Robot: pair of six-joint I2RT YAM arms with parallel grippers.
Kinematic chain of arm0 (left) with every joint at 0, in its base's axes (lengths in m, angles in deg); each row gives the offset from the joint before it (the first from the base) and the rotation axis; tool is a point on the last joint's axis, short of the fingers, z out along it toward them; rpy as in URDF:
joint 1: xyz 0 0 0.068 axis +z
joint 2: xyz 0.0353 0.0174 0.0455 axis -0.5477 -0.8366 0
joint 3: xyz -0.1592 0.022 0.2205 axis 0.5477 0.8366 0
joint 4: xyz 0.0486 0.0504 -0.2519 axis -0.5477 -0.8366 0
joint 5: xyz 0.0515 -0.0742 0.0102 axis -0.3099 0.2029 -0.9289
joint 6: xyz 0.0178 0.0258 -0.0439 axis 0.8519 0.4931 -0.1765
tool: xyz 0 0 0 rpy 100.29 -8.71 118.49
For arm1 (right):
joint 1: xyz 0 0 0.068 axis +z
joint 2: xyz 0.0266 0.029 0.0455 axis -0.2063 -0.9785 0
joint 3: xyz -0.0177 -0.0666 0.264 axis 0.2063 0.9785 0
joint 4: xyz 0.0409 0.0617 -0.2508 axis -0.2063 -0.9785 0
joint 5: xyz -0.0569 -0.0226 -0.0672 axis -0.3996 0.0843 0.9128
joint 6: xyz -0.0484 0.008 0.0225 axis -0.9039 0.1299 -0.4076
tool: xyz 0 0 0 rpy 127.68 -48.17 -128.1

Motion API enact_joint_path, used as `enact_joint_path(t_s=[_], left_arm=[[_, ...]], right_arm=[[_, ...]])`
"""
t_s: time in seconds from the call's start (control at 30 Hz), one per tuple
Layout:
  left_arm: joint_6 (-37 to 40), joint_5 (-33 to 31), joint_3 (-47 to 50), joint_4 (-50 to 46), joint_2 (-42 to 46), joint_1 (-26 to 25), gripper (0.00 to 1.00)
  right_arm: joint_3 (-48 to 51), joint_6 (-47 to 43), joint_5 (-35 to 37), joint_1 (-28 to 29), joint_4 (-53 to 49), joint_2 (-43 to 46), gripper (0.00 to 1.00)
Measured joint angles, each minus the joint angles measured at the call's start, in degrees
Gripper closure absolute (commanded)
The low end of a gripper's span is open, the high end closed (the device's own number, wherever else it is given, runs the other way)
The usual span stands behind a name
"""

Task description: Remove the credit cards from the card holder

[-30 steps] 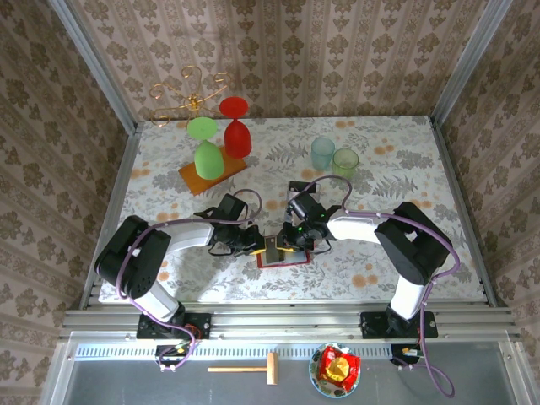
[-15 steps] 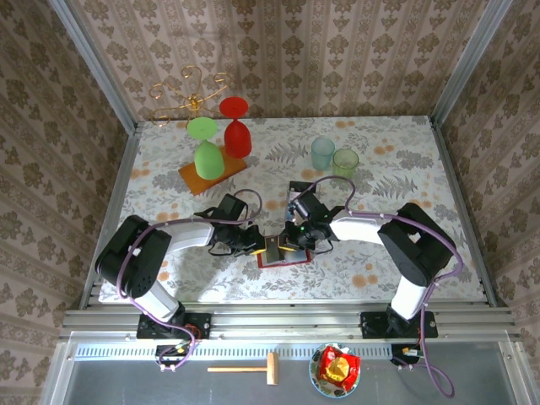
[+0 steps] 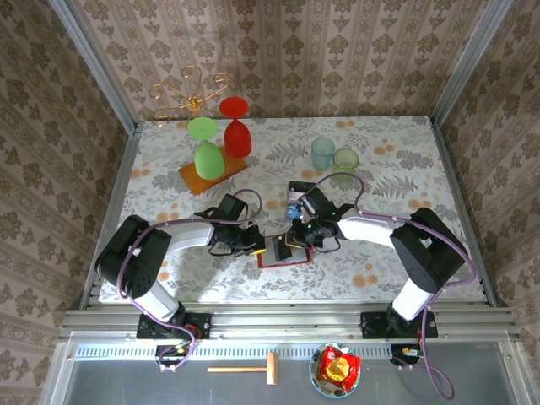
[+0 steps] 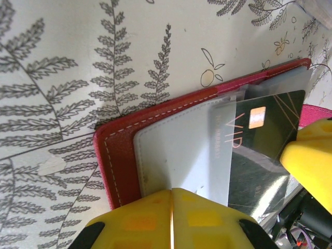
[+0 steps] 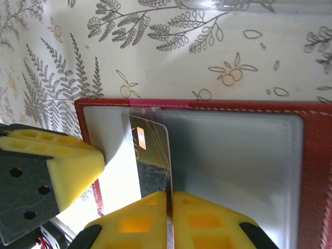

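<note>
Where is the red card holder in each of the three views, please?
Top external: card holder just below the picture's middle.
Left wrist: card holder across the middle, red corner at left.
Right wrist: card holder across the lower half, red rim along top and right.
Shared landmark: black card half out of its pocket, in both wrist views.

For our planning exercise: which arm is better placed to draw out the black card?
Probably right: the right gripper pinches the black card by its edge; the left gripper clamps the card holder.
</note>
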Motion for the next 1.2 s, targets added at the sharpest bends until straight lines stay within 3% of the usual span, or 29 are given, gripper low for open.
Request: enact_joint_path(t_s=[1.2], left_arm=[[0.00,0.44,-0.04,0.17,-0.24,0.00,0.90]], right_arm=[[-2.03,-4.00,5.33,1.03,-7.89,4.11,0.91]])
